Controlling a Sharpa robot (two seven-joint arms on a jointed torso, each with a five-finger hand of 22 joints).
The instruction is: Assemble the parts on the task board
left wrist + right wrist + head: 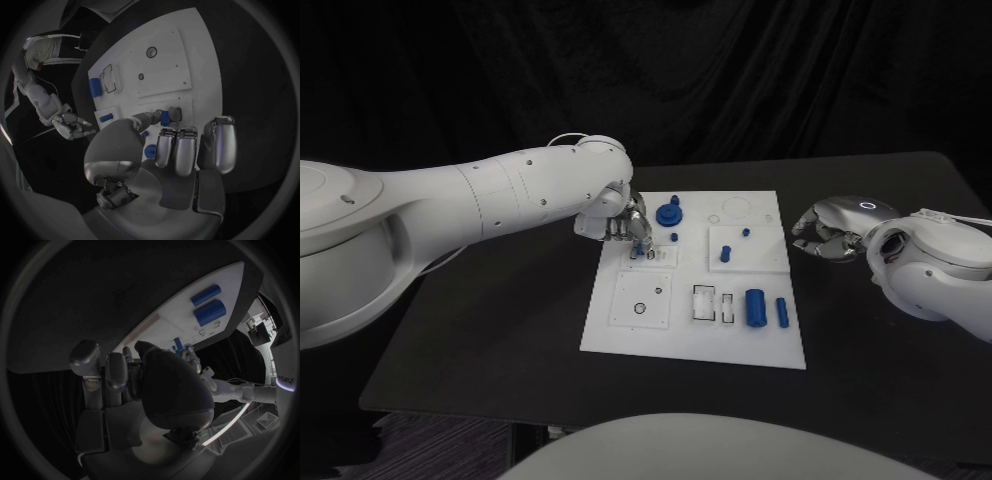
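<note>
Left hand, just left of frame centre, pinches a small blue part over a square seat on the task board. Right hand waits off the board's right edge, fingers curled, holding nothing. We judge a tilted part could jam. Fingers hide the seat; alignment unreadable.
</note>
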